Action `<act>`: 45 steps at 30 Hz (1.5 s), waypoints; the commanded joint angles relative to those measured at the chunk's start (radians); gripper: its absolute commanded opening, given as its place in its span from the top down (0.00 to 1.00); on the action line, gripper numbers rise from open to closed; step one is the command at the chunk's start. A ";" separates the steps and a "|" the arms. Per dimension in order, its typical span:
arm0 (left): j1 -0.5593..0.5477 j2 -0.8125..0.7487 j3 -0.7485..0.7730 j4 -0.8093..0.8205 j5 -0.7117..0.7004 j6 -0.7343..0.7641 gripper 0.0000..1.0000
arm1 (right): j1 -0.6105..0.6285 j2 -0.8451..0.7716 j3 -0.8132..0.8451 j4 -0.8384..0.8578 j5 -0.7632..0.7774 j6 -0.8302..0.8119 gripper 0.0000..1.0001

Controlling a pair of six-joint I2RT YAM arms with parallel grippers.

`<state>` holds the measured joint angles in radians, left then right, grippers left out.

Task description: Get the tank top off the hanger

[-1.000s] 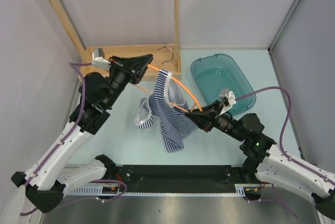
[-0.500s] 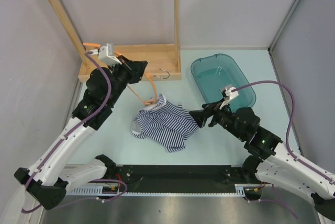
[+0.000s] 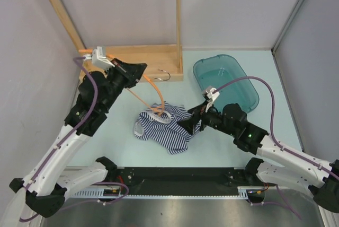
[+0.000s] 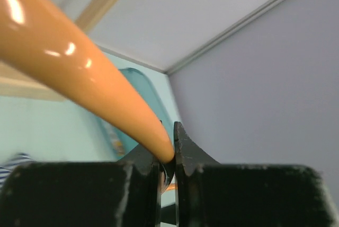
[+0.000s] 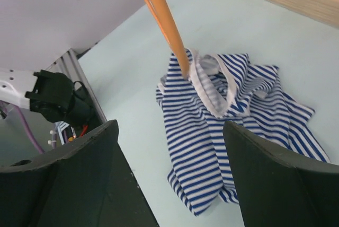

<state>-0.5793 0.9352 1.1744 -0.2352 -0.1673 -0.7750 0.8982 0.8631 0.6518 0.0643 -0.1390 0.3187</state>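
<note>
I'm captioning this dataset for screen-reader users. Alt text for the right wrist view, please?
A navy-and-white striped tank top lies crumpled on the pale table, with an orange hanger slanting down into its white-edged straps. The right end effector, open, frames it from the foreground.

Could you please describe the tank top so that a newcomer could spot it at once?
On the pale table, in front of the wooden stand, lies a crumpled cloth heap. That tank top alone has navy and white stripes, and the orange hanger pokes into it.
</note>
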 commanded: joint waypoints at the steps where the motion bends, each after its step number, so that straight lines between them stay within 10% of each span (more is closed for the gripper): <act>1: 0.006 -0.055 -0.012 0.046 0.099 -0.357 1.00 | 0.028 0.013 -0.007 0.239 -0.025 -0.061 0.13; 7: 0.007 -0.113 -0.131 0.114 0.158 -0.668 1.00 | 0.047 -0.027 -0.089 0.390 -0.013 -0.066 0.15; 13: 0.007 -0.202 -0.252 0.175 0.169 -0.868 1.00 | 0.068 -0.081 -0.133 0.437 -0.020 -0.047 0.52; 24: 0.009 -0.250 -0.282 0.200 0.112 -0.926 1.00 | 0.100 -0.128 -0.179 0.442 0.012 -0.009 0.56; 27: 0.007 -0.257 -0.289 0.206 0.123 -0.923 1.00 | 0.110 -0.118 -0.150 0.434 0.029 -0.003 1.00; 30: 0.007 -0.288 -0.291 0.198 0.094 -0.804 0.68 | 0.128 -0.127 -0.124 0.391 0.082 -0.003 1.00; 31: 0.009 -0.300 -0.288 0.180 0.085 -0.759 0.34 | 0.134 -0.134 -0.098 0.364 0.137 0.000 1.00; 34: 0.009 -0.364 -0.295 0.058 0.057 -0.586 0.06 | 0.151 -0.185 -0.063 0.214 0.257 0.006 1.00; 45: 0.009 -0.637 -0.504 -0.111 0.218 -0.143 0.01 | 0.150 -0.195 0.089 -0.058 0.449 0.068 1.00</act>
<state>-0.5716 0.3405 0.6956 -0.2203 -0.0185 -1.1435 1.0454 0.6186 0.6075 0.0273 0.1982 0.3660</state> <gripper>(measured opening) 0.993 0.173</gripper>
